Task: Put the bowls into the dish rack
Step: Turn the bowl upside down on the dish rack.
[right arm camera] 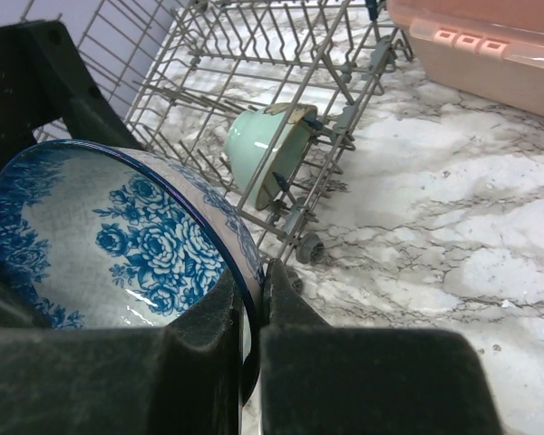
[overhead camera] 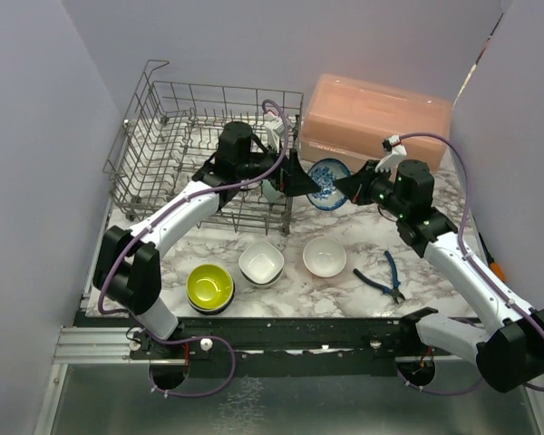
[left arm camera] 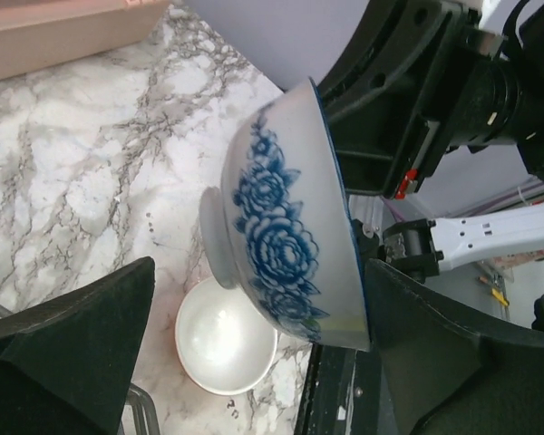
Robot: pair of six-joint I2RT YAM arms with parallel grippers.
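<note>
My right gripper (overhead camera: 349, 188) (right arm camera: 254, 272) is shut on the rim of the blue-patterned white bowl (overhead camera: 328, 184) (right arm camera: 118, 245), holding it on edge above the table just right of the dish rack (overhead camera: 163, 136). Opposite it, my left gripper (overhead camera: 299, 179) (left arm camera: 261, 267) stands open, its fingers wide on either side of this bowl (left arm camera: 286, 236). A pale teal bowl (right arm camera: 263, 154) sits tilted in the rack's near right corner. A lime-yellow bowl (overhead camera: 209, 286) and two white bowls (overhead camera: 261, 263) (overhead camera: 325, 256) rest on the marble table.
A pink lidded box (overhead camera: 376, 113) stands at the back right. Blue-handled pliers (overhead camera: 381, 276) lie on the table (overhead camera: 281, 304) under my right arm. The rack's wire wall and a small wheel (right arm camera: 308, 249) are close to the held bowl.
</note>
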